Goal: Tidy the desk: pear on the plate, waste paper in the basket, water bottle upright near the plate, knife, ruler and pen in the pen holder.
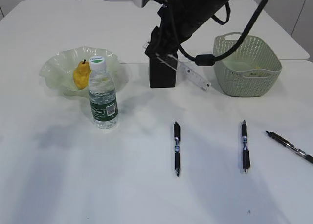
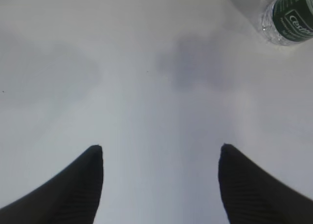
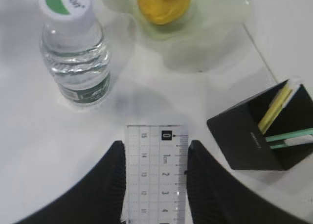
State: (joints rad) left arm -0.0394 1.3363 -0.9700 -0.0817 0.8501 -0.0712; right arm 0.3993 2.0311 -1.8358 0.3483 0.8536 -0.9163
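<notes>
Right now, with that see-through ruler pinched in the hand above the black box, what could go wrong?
The right hand holds the ruler only by its edges, so it might slip or twist. The pen holder already holds a few sticks, so the ruler could catch on them or on the rim. The light holder might tip if nudged.

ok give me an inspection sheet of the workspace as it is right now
surface: white table, bare in front.
job's things: yellow-orange pear in ruffled pale-green glass plate; clear green-labelled water bottle upright beside it; black square pen holder; sage-green woven-look basket; three black pens lying loose.
clutter: nothing seen.
grippers: right gripper jaws clamp clear plastic ruler; left gripper jaws open, empty.
cables: black cable across basket.
surroundings: nothing seen.
</notes>
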